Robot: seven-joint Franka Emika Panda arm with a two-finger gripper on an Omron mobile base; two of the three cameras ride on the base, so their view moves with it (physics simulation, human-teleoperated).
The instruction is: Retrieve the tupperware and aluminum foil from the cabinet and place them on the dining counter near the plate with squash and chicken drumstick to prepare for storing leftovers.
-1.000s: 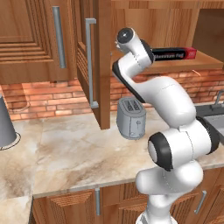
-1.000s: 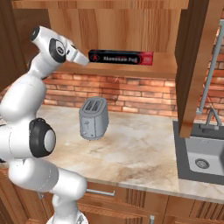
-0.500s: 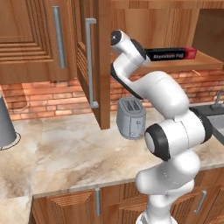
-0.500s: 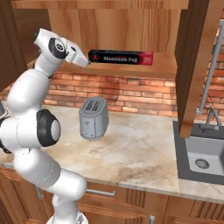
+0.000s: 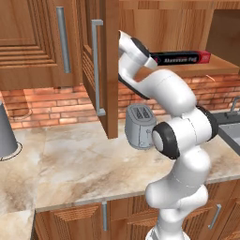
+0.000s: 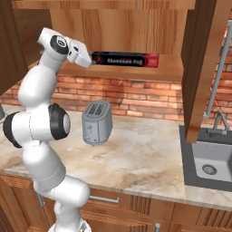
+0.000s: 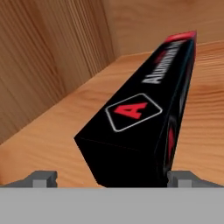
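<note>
On the cabinet (image 6: 136,72) shelf, the aluminum foil (image 7: 144,127) reads "Aluminum".

Both base views look forward and down from behind the arm, left and right, sharing the open cabinet (image 5: 108,70), the foil box (image 5: 180,57) and the toaster (image 6: 97,122). The hand view sits very near the box's (image 7: 144,127) near end, looking along it into the cabinet.

Even, soft light — mild blur
</note>
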